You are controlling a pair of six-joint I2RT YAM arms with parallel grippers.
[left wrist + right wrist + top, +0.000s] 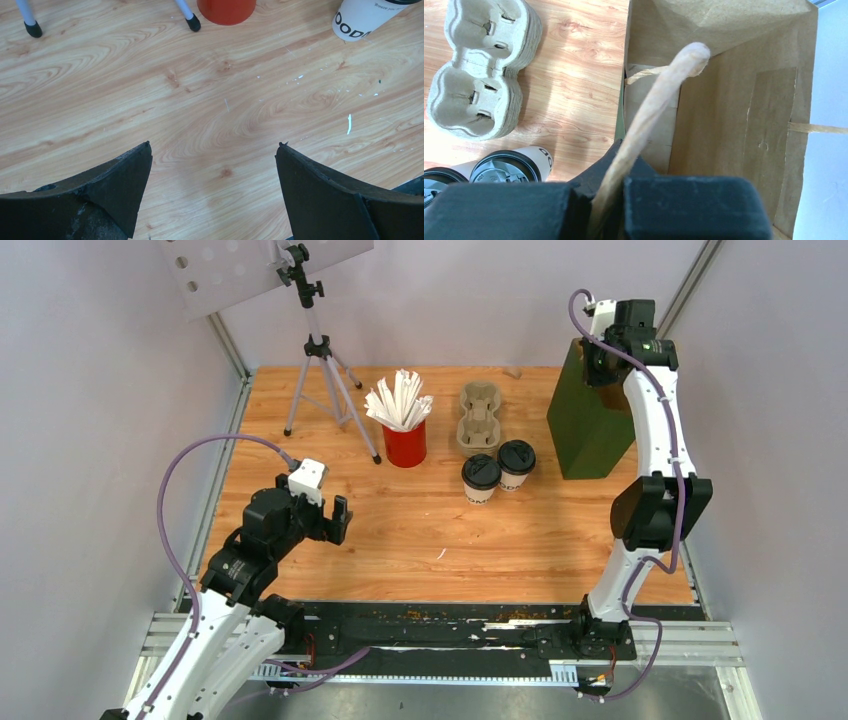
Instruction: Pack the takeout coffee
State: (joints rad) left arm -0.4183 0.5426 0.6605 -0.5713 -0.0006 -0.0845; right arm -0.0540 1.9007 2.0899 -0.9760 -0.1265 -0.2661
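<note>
Two small white paper cups with black lids (481, 476) stand untouched just beside the tall green paper bag (585, 430), so we judge packing to be at its bag-opening step: our right gripper (608, 200), reared high over the bag, pinches its twisted paper handle (659, 95), and next we should draw the mouth wide. Our left gripper (214, 147), jaws spread, hovers high over the table, well apart from the bag

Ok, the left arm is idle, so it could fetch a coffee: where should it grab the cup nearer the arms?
Probably the paper wall of the nearer cup, just under its black lid, coming level from its left. It stands upright, bare table lies on that side, and the other cup crowds its right rear.
</note>
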